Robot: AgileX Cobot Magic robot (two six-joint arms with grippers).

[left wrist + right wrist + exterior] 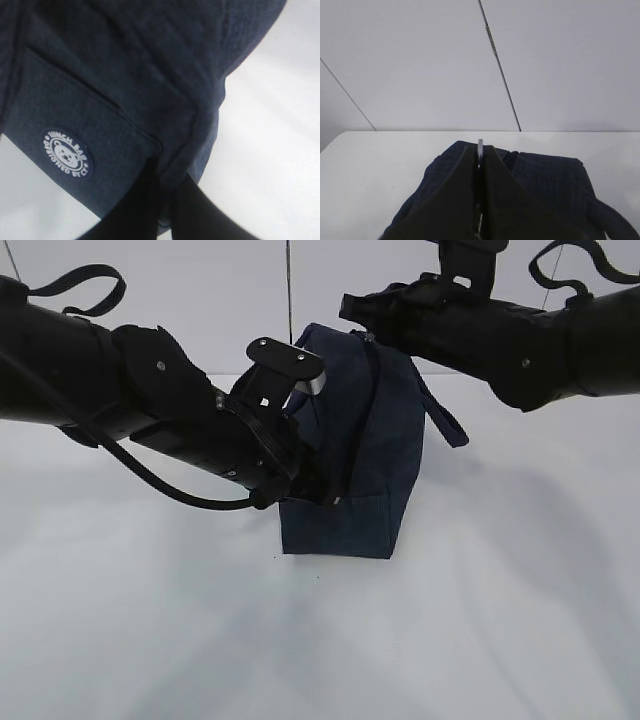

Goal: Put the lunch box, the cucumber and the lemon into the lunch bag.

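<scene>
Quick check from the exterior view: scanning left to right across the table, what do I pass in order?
Left arm, left gripper shut on the side of the lunch bag, then the bag's loose handle hanging on its right, then the right arm. No lunch box, cucumber or lemon shows on the table.

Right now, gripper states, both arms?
Left gripper: closed, pinching the lunch bag fabric on its side.
Right gripper: closed on the metal zipper pull at the bag's top.

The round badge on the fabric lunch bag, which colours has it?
White ring and bear on navy, on the round badge; clearest in the left wrist view.
</scene>
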